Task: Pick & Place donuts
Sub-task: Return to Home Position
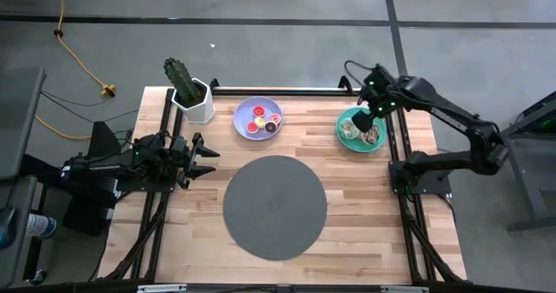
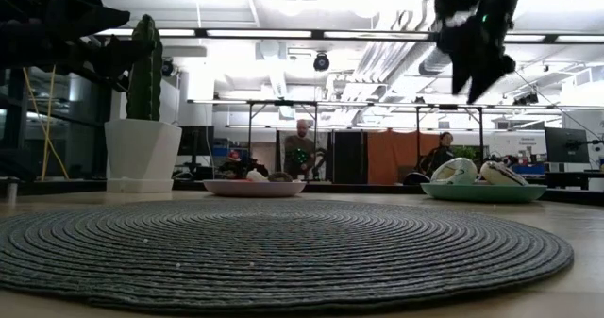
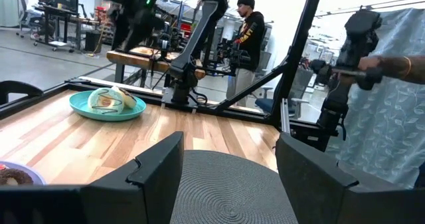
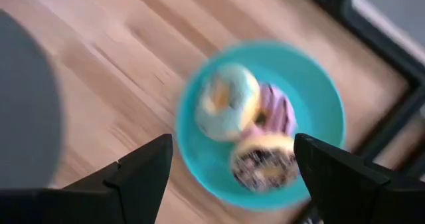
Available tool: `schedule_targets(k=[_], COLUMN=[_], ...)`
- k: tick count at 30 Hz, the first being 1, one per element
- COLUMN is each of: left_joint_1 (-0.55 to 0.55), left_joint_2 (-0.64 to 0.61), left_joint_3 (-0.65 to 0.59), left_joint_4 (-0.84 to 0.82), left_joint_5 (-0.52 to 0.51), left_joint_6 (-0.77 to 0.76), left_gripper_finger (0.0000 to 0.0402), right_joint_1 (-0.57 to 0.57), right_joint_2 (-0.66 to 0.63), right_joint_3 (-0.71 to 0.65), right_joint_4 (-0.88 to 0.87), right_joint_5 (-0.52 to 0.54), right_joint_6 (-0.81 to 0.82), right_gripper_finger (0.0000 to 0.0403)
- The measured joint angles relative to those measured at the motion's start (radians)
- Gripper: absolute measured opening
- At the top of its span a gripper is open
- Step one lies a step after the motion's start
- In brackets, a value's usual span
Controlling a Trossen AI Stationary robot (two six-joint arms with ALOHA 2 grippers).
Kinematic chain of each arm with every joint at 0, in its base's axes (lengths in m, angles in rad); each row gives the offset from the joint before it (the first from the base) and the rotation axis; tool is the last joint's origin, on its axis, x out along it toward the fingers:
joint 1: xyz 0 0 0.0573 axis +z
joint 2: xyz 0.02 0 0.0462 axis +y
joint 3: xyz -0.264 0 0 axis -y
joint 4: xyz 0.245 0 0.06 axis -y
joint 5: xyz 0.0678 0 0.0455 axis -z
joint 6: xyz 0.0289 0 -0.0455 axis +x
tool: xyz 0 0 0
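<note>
Right end effector released, empty, hovering over teal round plate. Three iced toy ring donuts sit on that plate. Left end effector also released, far across the wooden worktop from it.

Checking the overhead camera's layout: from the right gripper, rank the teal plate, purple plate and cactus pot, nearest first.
1. Teal plate, directly beneath the right gripper.
2. Purple plate, farther left, middle of that edge.
3. Cactus pot, farthest, at the left corner.
</note>
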Motion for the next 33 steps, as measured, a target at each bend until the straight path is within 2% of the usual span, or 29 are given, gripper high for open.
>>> schedule_targets(k=[7,12,19,23,27,30,33], left_joint_1=[0.000,0.000,0.000,0.000,0.000,0.000,0.000], left_joint_2=[0.000,0.000,0.000,0.000,0.000,0.000,0.000], left_joint_3=[0.000,0.000,0.000,0.000,0.000,0.000,0.000], left_joint_4=[0.000,0.000,0.000,0.000,0.000,0.000,0.000], left_joint_5=[0.000,0.000,0.000,0.000,0.000,0.000,0.000], left_joint_6=[0.000,0.000,0.000,0.000,0.000,0.000,0.000], left_gripper_finger=[0.0230,0.0230,0.0230,0.0230,0.0230,0.0230,0.0230], right_joint_1=[0.000,0.000,0.000,0.000,0.001,0.001,0.001], right_joint_2=[-0.227,-0.419,-0.628,-0.691,-0.722,-0.737,-0.767], right_joint_3=[0.001,0.001,0.001,0.001,0.001,-0.011,-0.083], right_joint_4=[0.079,0.149,0.268,0.271,0.268,0.272,0.338], right_joint_5=[-0.122,-0.178,-0.222,-0.227,-0.282,-0.333,-0.384], right_joint_6=[0.048,0.113,0.187,0.192,0.170,0.143,0.154], right_gripper_finger=[0.0305,0.0278,0.0181,0.0103,0.0018,0.0013,0.0003])
